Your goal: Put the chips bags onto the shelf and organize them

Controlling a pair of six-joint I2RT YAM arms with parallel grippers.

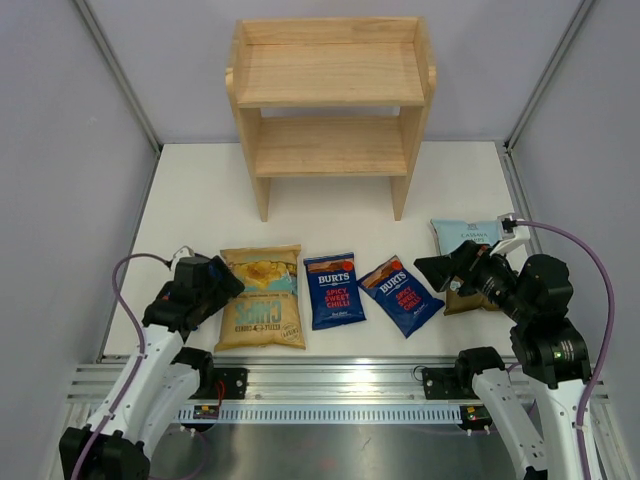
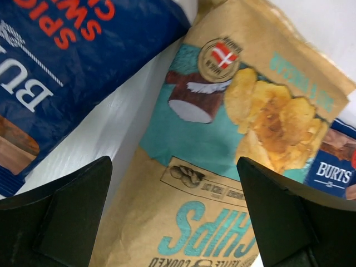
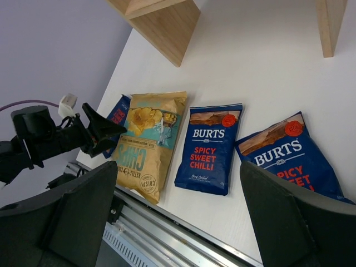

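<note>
The wooden shelf (image 1: 330, 100) stands at the back with both tiers bare. The tan-and-teal bag (image 1: 262, 296) lies flat at front left, and it also shows in the left wrist view (image 2: 222, 144). Two dark-blue Burts bags (image 1: 334, 290) (image 1: 400, 293) lie to its right. A third Burts bag (image 2: 61, 67) lies left of the tan bag, hidden under my left arm in the top view. The pale-blue Cassava bag (image 1: 466, 236) lies at right, partly under my right gripper (image 1: 442, 270), which is open and empty. My left gripper (image 1: 222, 280) is open just above the tan bag's left part.
A metal rail (image 1: 330, 385) runs along the table's near edge. Grey walls close in both sides. The shelf's legs (image 3: 164, 25) rest on the white table beyond the bags. My left arm (image 3: 50, 139) shows in the right wrist view.
</note>
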